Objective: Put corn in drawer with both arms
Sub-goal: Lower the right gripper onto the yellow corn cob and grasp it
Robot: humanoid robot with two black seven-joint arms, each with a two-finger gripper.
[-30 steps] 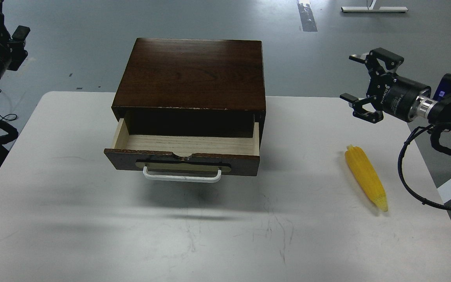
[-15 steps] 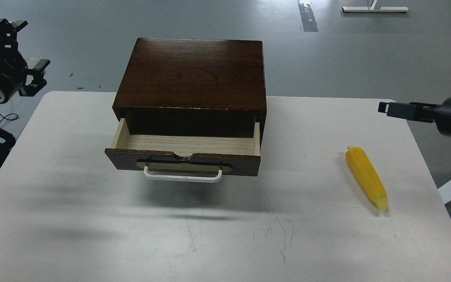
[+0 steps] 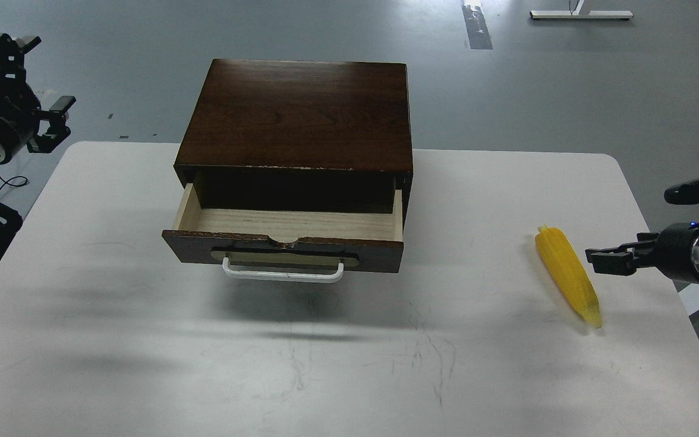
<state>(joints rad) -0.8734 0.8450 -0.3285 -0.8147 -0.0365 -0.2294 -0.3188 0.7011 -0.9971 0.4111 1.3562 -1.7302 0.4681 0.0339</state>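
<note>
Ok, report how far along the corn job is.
Done: the drawer stands pulled open, its pale inside empty. In hand: the right end effector sits low beside the corn, just to its right, not gripping it. The left end effector is off the table's left edge, holding nothing. Left: grasp the corn, carry it into the drawer.

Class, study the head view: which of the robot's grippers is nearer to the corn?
Right. The right gripper sits just beside the corn, on its right, not touching. The left gripper hangs far off past the table's left edge.
</note>
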